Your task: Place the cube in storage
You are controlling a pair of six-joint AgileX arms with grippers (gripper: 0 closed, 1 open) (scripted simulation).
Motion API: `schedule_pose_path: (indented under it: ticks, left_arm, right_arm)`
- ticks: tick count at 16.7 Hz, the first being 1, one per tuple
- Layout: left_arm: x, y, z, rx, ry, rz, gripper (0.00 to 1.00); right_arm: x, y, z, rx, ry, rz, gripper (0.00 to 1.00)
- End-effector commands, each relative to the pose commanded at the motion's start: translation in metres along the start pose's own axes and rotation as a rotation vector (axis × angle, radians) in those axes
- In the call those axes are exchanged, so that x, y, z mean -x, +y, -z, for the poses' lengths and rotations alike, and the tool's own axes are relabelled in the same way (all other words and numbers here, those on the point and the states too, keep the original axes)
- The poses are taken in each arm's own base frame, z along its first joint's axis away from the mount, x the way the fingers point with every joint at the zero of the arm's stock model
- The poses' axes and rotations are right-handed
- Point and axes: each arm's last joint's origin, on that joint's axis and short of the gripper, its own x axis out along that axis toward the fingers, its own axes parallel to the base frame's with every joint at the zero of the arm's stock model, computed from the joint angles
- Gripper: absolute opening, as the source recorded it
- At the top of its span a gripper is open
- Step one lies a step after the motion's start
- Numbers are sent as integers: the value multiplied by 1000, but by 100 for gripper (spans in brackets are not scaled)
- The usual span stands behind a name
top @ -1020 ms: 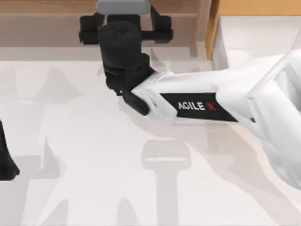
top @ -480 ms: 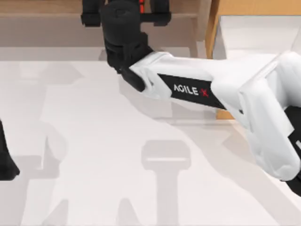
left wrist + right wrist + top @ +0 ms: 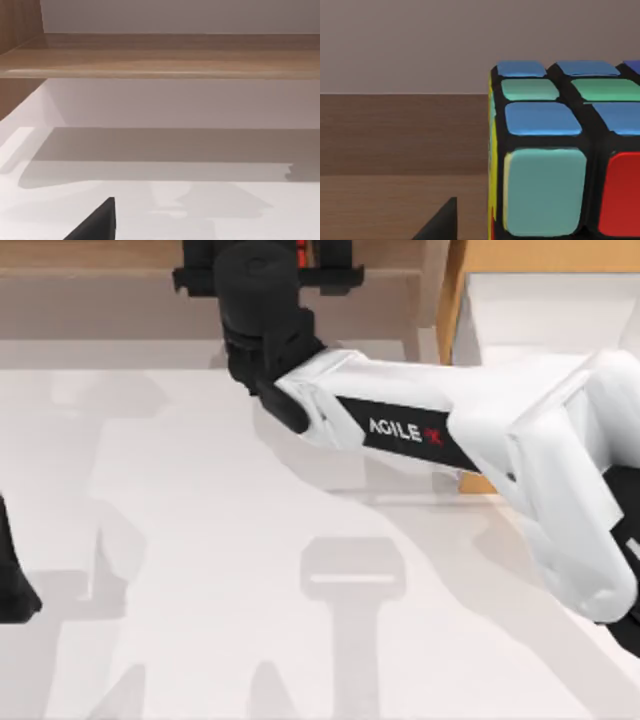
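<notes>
Right gripper (image 3: pixel 262 258) reaches over the wooden shelf (image 3: pixel 90 270) at the bench's far edge, the cube (image 3: pixel 560 150) close before it, grip state unclear; left arm parked at left.

Cube (image 3: pixel 555 155): Rubik's-style, black grid; I see blue, teal and red stickers on the near face, a yellow edge on its side. It sits upright, close before my right wrist camera, with brown wood behind it.

Storage (image 3: pixel 540 310): light-wood box, white interior, open on top, at the table's far right.
</notes>
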Motion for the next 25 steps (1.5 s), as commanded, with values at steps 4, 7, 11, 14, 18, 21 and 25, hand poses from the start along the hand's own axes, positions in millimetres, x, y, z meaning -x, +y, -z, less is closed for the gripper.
schedule_pose_path:
  ticks: [4,7,11,14,18,21,25]
  left_arm:
    - [0,0,0,0,0,0,100]
    - [0,0,0,0,0,0,100]
    - [0,0,0,0,0,0,100]
    - [0,0,0,0,0,0,100]
    - [0,0,0,0,0,0,100]
    - [0,0,0,0,0,0,100]
    - [0,0,0,0,0,0,100]
  right_arm:
    - [0,0,0,0,0,0,40]
    - [0,0,0,0,0,0,17]
    - [0,0,0,0,0,0,0]
    - [0,0,0,0,0,0,0]
    - [2,2,-1,-3,-2,-4,0]
    - [7,1,-8,-3,-2,-4,0]
    - [17,2,-17,-2,-1,-5,0]
